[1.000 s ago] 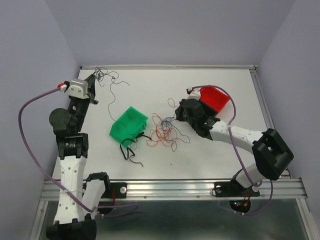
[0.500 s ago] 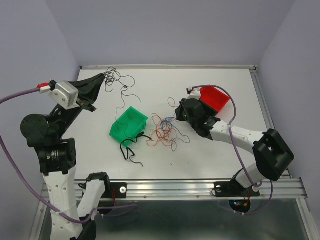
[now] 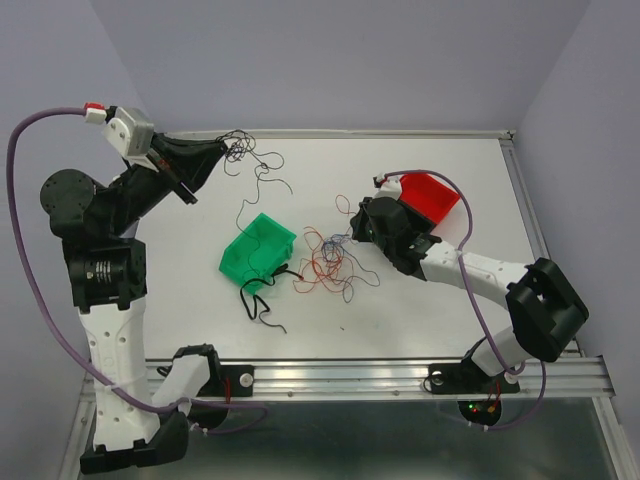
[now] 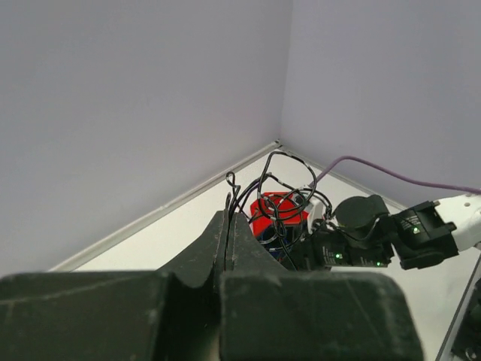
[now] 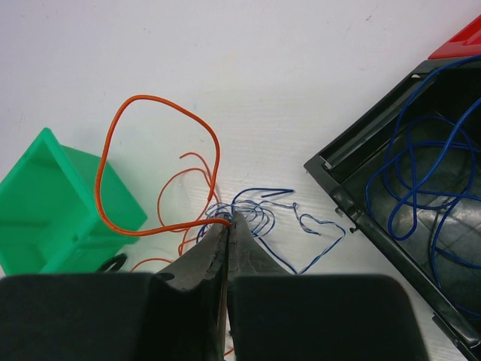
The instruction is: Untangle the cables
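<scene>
White tabletop [image 3: 440, 310] between lilac walls carries the cables. Toward the upper left of the overhead view, the left gripper [image 3: 228, 150] hangs above the surface, its jaws pressed together on a curly black cable [image 3: 243, 150] that dangles toward the green bin [image 3: 236, 262]. Near frame centre the right gripper [image 5: 229, 219] sits low, clamped on a red cable [image 5: 216, 154] that loops up from the main tangle [image 3: 330, 265] of red and blue strands just right of that bin. More blue wire [image 5: 406, 177] lies in a black tray [image 5: 361, 143] at the right of the right wrist view, beside a red bin [image 3: 435, 195].
</scene>
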Available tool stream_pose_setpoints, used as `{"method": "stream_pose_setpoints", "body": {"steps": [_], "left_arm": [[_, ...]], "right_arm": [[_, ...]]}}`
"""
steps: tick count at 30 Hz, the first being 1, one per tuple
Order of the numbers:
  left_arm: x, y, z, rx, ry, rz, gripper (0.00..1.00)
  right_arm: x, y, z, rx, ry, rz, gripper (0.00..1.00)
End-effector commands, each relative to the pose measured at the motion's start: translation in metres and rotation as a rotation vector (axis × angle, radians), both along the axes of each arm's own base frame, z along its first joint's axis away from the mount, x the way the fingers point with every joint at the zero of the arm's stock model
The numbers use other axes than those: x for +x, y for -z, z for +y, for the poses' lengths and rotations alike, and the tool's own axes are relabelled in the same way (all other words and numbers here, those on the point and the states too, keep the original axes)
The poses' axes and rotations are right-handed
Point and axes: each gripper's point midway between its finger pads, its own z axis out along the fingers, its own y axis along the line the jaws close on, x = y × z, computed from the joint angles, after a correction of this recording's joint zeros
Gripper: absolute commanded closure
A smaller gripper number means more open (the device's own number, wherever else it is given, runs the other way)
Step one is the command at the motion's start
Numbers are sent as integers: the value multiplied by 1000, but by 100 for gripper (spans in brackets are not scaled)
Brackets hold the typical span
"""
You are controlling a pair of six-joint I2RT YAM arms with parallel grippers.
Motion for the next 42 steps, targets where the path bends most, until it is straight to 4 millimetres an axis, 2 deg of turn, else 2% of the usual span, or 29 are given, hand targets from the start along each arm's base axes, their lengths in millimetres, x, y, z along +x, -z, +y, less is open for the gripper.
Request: {"method": "stream_pose_setpoints", "body": {"steps": [1,2,5,7,8,9,10,12,16,19,22,25,32,33,34,35,37,38,39,40,42], "left_arm": [[-46,-39,-11,0,68,-74,100],[-48,-35,-14,-2,97,-33,100],[-75,-26,-27,-3,222,35,100],[-104,-36,-32,16,245,-39,100],[-119,-45,-32,38,224,-115,100],[-125,-57,-28,34,168,-177,100],[-143,-78,-25,42,118,-271,100],[-159,-109,-8,30,-49,-433,100],[-219,-169,16,-44,-260,-749,100],[-233,-192,24,-80,-314,-827,100],[-226,-204,29,-90,-342,-830,100],[-201,-207,39,-103,-391,-800,100],[-127,-194,51,-92,-429,-671,100],[-112,-191,52,-85,-428,-645,100],[-104,-190,52,-84,-427,-632,100],[-91,-188,55,-87,-435,-610,100],[-80,-187,58,-87,-448,-595,100],[-75,-186,59,-88,-456,-588,100],[-69,-186,62,-92,-471,-585,100],[-67,-186,64,-94,-478,-584,100],[-63,-185,68,-96,-502,-594,100]], "right_arm": [[1,-20,1,43,-5,-61,100],[1,-20,1,41,-5,-61,99],[1,-22,0,43,-5,-64,99],[1,-22,0,43,-6,-65,99],[1,-22,1,43,-6,-65,99],[1,-22,0,43,-4,-64,99],[2,-21,1,41,-4,-63,99],[2,-19,1,38,-6,-60,99],[3,-19,2,35,-7,-61,100],[3,-17,2,31,-9,-57,99],[3,-17,3,33,-10,-56,100],[3,-18,3,33,-10,-58,100],[3,-15,4,30,-16,-51,100],[2,-15,10,37,-42,-47,100],[0,-18,18,34,-99,-56,99],[-14,-19,43,60,-263,-36,87],[-23,-16,74,54,-451,-11,64],[-32,-11,85,53,-511,12,47],[-38,-9,92,44,-546,13,19],[-37,-5,95,7,-547,0,13],[-30,3,88,-77,-457,8,9]]}}
